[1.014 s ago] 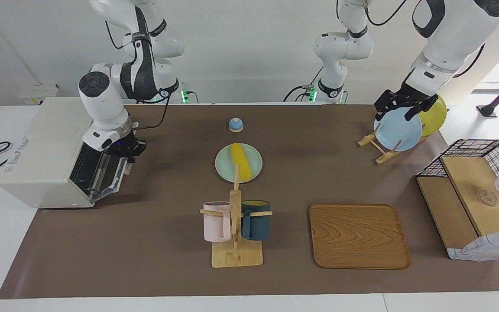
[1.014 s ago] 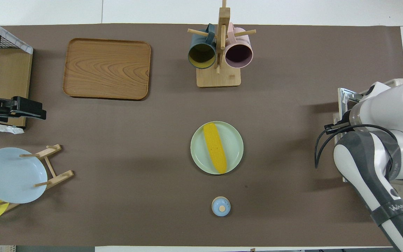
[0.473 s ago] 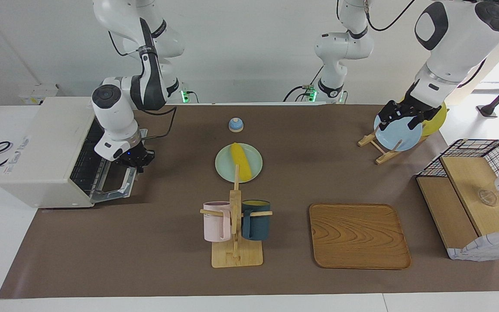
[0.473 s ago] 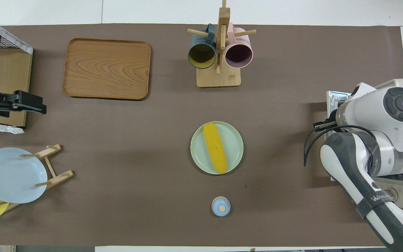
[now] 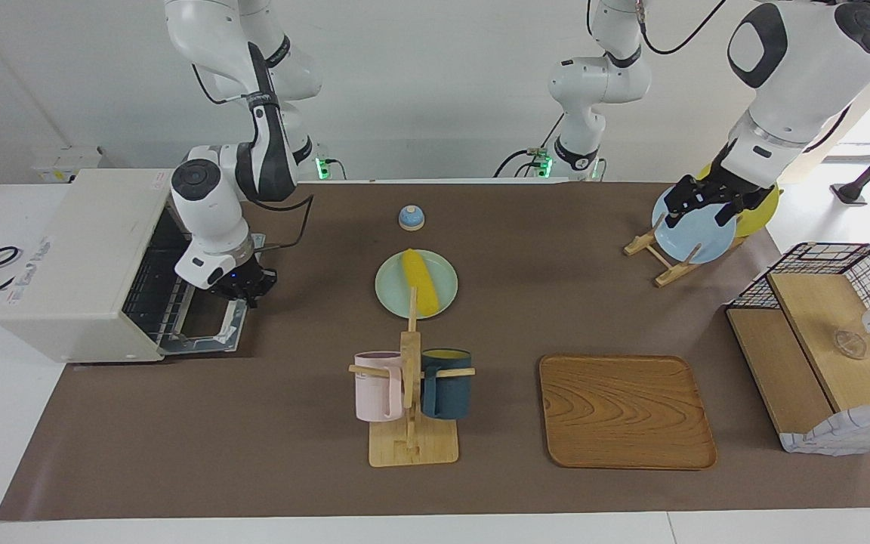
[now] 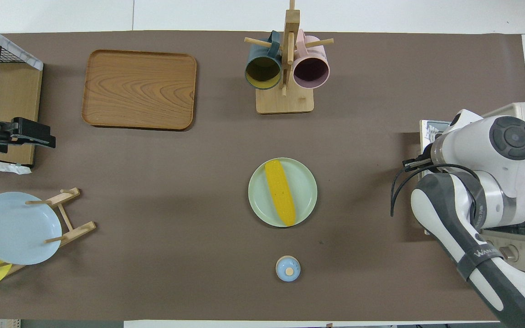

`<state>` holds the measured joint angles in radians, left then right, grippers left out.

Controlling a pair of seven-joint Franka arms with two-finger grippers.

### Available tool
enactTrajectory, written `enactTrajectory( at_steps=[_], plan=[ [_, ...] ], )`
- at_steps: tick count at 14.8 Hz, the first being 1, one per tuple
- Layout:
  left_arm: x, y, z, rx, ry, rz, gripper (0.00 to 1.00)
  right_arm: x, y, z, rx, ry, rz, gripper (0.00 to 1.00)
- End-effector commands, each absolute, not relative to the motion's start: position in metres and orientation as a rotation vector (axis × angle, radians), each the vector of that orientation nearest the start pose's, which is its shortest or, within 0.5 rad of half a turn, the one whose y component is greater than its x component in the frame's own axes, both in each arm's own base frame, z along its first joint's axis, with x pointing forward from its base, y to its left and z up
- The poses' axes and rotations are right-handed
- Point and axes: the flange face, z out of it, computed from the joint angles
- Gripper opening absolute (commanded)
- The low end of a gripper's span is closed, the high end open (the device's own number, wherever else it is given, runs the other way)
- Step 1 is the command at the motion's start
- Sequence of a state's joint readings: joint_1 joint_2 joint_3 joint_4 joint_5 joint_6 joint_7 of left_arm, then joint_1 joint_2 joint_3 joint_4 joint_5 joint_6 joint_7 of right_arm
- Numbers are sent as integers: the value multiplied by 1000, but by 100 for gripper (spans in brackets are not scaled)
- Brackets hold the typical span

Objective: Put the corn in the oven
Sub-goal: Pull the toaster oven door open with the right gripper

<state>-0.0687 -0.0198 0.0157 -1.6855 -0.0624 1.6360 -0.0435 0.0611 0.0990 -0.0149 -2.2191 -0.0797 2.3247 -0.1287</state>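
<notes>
- One corn (image 5: 419,282) cob, lying flat on pale green plate (image 5: 397,296) mid-table, lengthwise toward/away from robots; nothing touching it.
- Small blue bell (image 5: 411,217) just nearer the robots than the plate, apart from it.
- Wooden mug rack (image 5: 410,423) farther from robots than the plate; pink mug (image 5: 377,386) and dark teal mug (image 5: 446,383) hang on its pegs.
- Oven (image 5: 84,264) at right arm's end of table, door (image 5: 208,325) dropped flat open, wire rack visible inside.
- Right gripper (image 5: 245,286) at the open door's edge nearest the robots, fingertips together, pressing on the door; exact contact hard to tell.
- Left gripper (image 5: 704,201) up beside the dish rack (image 5: 654,255) at left arm's end, fingers spread wide, holding nothing.
- Dish rack holds light blue plate (image 5: 695,234) upright with yellow plate (image 5: 761,208) just beside it.
- Wooden tray (image 5: 626,412) lies flat between mug rack and wire-and-wood basket (image 5: 820,332).
- Basket sits at the table's edge, left arm's end.
</notes>
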Motion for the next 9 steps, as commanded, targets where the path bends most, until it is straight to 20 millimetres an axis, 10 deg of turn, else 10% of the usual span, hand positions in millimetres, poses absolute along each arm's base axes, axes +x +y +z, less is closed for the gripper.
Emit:
enactTrajectory(
  at_steps=[1, 6, 9],
  plan=[
    [548, -35, 587, -3184, 31, 45, 100, 533, 38, 316, -3181, -305, 4, 0],
    [551, -34, 591, -3156, 97, 3, 100, 538, 61, 314, -3172, -275, -3, 0],
    [547, -35, 600, -3152, 103, 29, 100, 542, 126, 341, -3129, -143, 36, 0]
  ],
)
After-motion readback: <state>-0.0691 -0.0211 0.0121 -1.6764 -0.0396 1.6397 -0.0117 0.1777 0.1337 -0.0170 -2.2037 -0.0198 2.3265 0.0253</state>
